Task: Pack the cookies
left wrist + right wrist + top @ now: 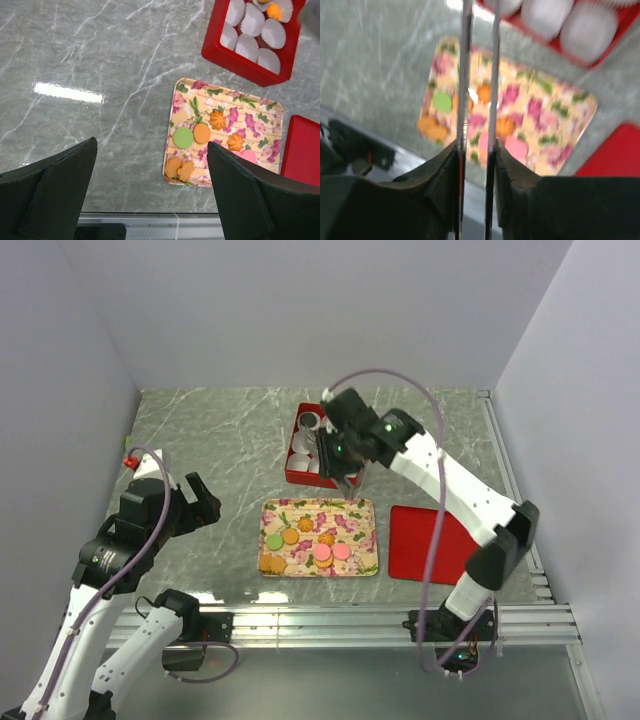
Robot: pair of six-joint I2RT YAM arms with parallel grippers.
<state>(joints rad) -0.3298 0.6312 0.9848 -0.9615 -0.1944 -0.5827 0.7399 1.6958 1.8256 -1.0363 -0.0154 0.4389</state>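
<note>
Several cookies [312, 545] in orange, green and pink lie on a floral tray [368, 510]. In the left wrist view a green cookie [183, 137] sits next to an orange one [201, 133]. One orange cookie [273, 11] rests in a paper cup inside the red box [240, 61]. My right gripper [476, 147] is shut on metal tongs [465, 75], hovering over the tray's far edge by the red box [296, 472]. The tong blades stand apart; their tips run off the top of the blurred right wrist view. My left gripper [151, 146] hangs open and empty, left of the tray.
The red box holds several white paper cups [252, 22]. A flat red lid [430, 540] lies right of the tray. Grey walls enclose the marble table, and a metal rail [350, 620] runs along its near edge.
</note>
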